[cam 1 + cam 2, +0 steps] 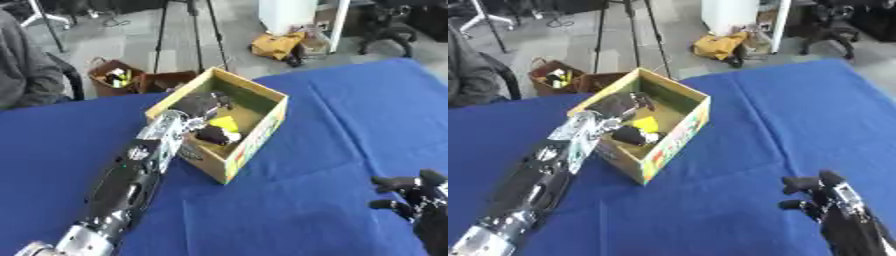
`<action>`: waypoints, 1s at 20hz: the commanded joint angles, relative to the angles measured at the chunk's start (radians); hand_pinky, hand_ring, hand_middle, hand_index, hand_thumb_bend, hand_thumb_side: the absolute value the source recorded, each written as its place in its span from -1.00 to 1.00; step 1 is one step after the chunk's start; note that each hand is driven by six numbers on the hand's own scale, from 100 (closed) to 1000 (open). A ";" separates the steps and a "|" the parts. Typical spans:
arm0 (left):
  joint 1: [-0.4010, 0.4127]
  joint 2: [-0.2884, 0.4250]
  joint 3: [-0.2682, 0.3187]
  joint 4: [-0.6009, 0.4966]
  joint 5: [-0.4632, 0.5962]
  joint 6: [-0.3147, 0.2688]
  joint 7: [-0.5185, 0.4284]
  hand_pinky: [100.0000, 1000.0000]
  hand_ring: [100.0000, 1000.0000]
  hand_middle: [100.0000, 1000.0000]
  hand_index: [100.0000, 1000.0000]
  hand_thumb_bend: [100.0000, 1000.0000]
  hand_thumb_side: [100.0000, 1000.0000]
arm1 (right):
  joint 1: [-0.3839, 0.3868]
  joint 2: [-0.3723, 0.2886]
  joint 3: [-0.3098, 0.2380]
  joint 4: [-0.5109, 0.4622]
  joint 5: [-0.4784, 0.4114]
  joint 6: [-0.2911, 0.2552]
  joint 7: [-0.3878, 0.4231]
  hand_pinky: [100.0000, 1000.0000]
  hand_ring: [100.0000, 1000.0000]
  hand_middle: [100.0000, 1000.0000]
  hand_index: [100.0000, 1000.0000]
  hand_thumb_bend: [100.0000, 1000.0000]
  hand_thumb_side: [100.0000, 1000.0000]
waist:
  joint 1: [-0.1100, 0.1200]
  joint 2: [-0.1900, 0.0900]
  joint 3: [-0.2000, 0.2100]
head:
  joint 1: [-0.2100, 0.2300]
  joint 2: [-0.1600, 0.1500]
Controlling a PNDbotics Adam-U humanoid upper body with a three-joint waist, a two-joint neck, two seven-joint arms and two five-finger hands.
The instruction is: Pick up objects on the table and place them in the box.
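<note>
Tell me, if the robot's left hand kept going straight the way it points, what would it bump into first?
The left hand is already over the open box, pointing toward its far side. Going on, it would probably meet the box's far wall first, though depth is hard to judge.

I see a deep blue cloth (332, 150) over the whole table, plain, no pattern. The box (255, 138) is tan cardboard outside with a green inner wall, and its near side carries red, green and yellow print. Inside it I make out a yellow piece (224, 123) and a dark object with a white patch (219, 135). My left hand (203, 104) and right hand (826, 196) are black, the left forearm silver-jointed
</note>
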State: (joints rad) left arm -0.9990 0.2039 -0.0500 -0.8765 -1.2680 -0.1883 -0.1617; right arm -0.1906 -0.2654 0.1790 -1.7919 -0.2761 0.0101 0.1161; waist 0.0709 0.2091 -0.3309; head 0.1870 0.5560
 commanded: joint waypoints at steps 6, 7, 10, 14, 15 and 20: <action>0.034 0.047 -0.006 -0.226 0.101 0.025 0.176 1.00 1.00 0.97 0.97 -0.10 1.00 | 0.001 -0.006 -0.010 -0.008 -0.006 -0.004 -0.004 0.23 0.75 0.05 0.24 -1.00 0.88 | -0.018 -0.024 0.038 | -0.016 -0.006; 0.049 0.050 -0.011 -0.261 0.136 0.027 0.196 1.00 1.00 0.93 0.94 -0.14 0.98 | 0.002 -0.005 -0.011 -0.007 -0.005 -0.004 -0.004 0.23 0.75 0.05 0.24 -1.00 0.88 | -0.020 -0.024 0.044 | -0.019 -0.007; 0.120 0.057 -0.031 -0.387 0.315 0.022 0.244 0.93 1.00 0.85 0.88 -0.30 1.00 | 0.008 -0.002 -0.016 -0.006 -0.003 -0.005 -0.009 0.23 0.75 0.05 0.24 -1.00 0.88 | -0.025 -0.024 0.070 | -0.028 -0.007; 0.264 0.080 -0.072 -0.574 0.692 0.022 0.229 0.76 1.00 0.74 0.79 -0.54 1.00 | 0.015 0.000 -0.023 -0.002 0.001 -0.006 -0.015 0.23 0.75 0.05 0.24 -1.00 0.89 | -0.029 -0.024 0.115 | -0.045 -0.006; 0.305 0.084 -0.079 -0.614 0.798 0.033 0.214 0.66 1.00 0.66 0.73 -0.60 1.00 | 0.016 0.001 -0.024 0.000 0.002 -0.007 -0.016 0.23 0.75 0.05 0.24 -1.00 0.89 | -0.030 -0.024 0.125 | -0.047 -0.006; 0.455 0.099 -0.061 -0.757 1.190 0.114 0.177 0.43 0.78 0.34 0.53 -0.83 1.00 | 0.021 0.002 -0.027 0.003 0.005 -0.008 -0.020 0.23 0.75 0.05 0.24 -1.00 0.89 | -0.031 -0.024 0.158 | -0.057 -0.004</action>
State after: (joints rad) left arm -0.5368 0.2746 -0.1235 -1.5822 -0.1645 -0.0919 0.0195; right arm -0.1661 -0.2581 0.1600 -1.7814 -0.2772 0.0042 0.0997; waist 0.0429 0.2026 -0.1711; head 0.1340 0.5560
